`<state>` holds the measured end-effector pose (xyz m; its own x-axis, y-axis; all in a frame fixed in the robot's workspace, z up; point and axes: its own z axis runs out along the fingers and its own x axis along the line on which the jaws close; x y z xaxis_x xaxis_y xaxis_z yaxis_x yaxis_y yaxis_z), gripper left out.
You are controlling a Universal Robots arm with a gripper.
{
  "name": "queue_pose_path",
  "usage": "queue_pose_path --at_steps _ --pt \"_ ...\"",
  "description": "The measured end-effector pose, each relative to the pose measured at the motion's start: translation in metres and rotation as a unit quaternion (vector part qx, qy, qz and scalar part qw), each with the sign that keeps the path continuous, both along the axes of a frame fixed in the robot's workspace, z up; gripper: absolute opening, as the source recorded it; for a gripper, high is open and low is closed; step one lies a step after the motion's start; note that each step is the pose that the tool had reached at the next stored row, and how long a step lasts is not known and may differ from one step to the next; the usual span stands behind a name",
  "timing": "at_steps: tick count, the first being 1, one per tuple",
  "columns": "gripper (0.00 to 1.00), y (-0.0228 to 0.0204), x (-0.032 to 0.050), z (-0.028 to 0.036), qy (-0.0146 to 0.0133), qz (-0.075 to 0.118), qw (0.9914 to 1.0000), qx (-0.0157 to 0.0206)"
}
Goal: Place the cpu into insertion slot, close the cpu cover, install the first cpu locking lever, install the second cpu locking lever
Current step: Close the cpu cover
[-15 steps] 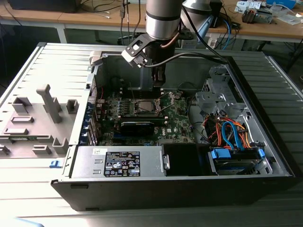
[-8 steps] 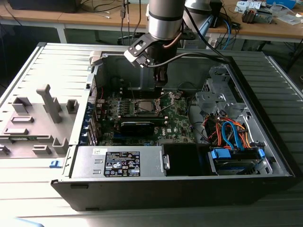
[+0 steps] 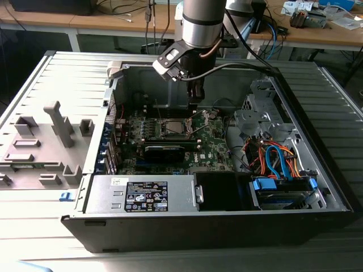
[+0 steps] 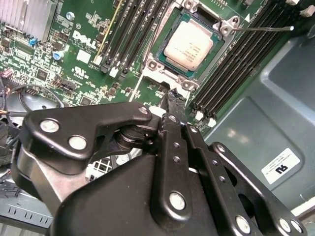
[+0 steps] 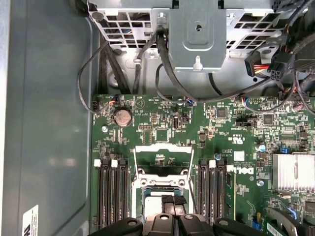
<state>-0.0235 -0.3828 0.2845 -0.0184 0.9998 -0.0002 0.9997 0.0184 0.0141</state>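
Black steel links fold the tool [image 4: 172, 98] to a clenched point in the second wrist view, its tips pressed together with nothing between them. Just past those tips lies the chip [image 4: 189, 44], pale face up and seated flat inside the socket [image 4: 153, 65], so the first step reads as done. The step in hand is, I judge, the cover [image 5: 163, 148]. In the first wrist view the silver frame seems to stand raised along one edge of the socket, though the angle makes that hard to be sure of. One thin wire lever [image 4: 266, 29] juts out over the empty memory slots [image 4: 236, 64], unlatched. Bringing the frame down would call for a steady push on its free edge, kept off the chip's face.

Farther out, in the exterior view, the open computer case [image 3: 227, 226] holds the green board [image 3: 215, 141]. A grey power box [image 3: 142, 194] sits along its near wall, and a drive bay stuffed with blue and orange cables [image 3: 278, 158] is on the exterior view's right. The case rests on a ribbed grey worktop [image 3: 340, 113].
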Motion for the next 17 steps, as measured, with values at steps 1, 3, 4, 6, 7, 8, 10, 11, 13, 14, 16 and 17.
queue_pose_path --at_steps 1,3,4,6,7,8,10,11,13,14,16,17 --pt "0.11 0.0 0.0009 0.0 0.0 0.0 1.0 0.0" --pt "0.11 0.0 0.0028 0.0 0.0 0.0 1.0 0.0" --pt "0.11 0.0 0.0042 0.0 0.0 0.0 1.0 0.0" --pt "0.11 0.0 0.0062 0.0 0.0 0.0 1.0 0.0" --pt "0.11 0.0 0.0072 -0.0001 0.0 0.0 1.0 0.0" --pt "0.11 0.0 0.0082 -0.0001 0.0 0.0 1.0 0.0" --pt "0.11 0.0 0.0099 -0.0001 0.0 0.0 1.0 0.0" --pt "0.11 0.0 0.0107 -0.0001 0.0 0.0 1.0 0.0" --pt "0.11 0.0 0.0114 -0.0001 0.0 0.0 1.0 0.0" --pt "0.11 0.0 0.0119 -0.0002 0.0 0.0 1.0 0.0" --pt "0.11 0.0 0.0127 -0.0002 0.0 0.0 1.0 -0.0001" --pt "0.11 0.0 0.013 -0.0002 0.0 0.0 1.0 -0.0001"
